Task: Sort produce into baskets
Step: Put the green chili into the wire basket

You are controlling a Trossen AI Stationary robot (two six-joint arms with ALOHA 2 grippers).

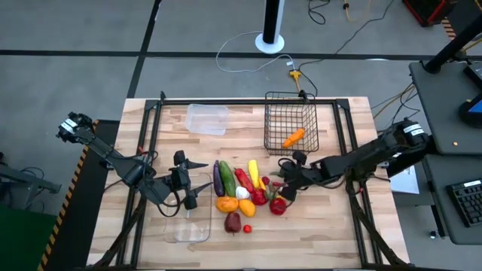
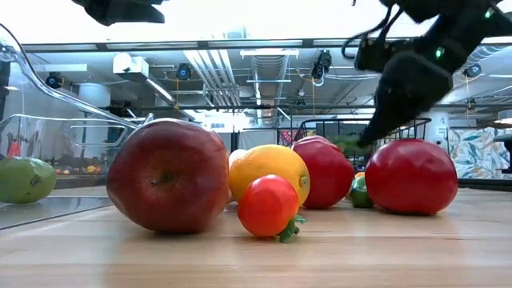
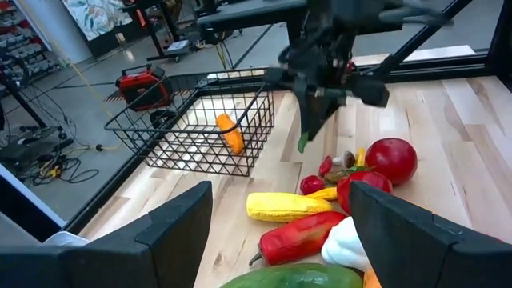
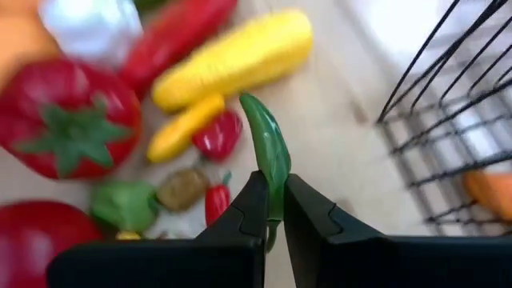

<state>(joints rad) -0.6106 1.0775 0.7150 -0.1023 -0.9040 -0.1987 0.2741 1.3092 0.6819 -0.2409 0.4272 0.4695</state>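
Wire basket (image 1: 291, 120): one, black mesh.
Clear containers: two, and that's the squarish tub (image 1: 207, 119) plus the long tray (image 1: 188, 222).
Carrot (image 1: 294, 138): just the one.
Big red tomatoes: two, the first tomato (image 1: 278, 205) and the second tomato (image 1: 260, 197).
Cherry tomato (image 1: 247, 228): one.
Dark red apple (image 1: 233, 222): one.
Eggplant (image 1: 218, 179): one.
Cucumber (image 1: 227, 179): one.
Long red pepper (image 1: 242, 179): one.
Yellow corn cob (image 1: 254, 173): one.
White bulb (image 1: 242, 193): one.
Orange-yellow round fruits: two, the orange fruit (image 1: 226, 203) and the yellow fruit (image 1: 246, 207).
Green chilli (image 4: 270, 152): one.
Green fruit (image 2: 24, 180): one.
Little pieces near the tomatoes: at least five, among them a small red pepper (image 4: 218, 132) and a small green pepper (image 4: 124, 204).
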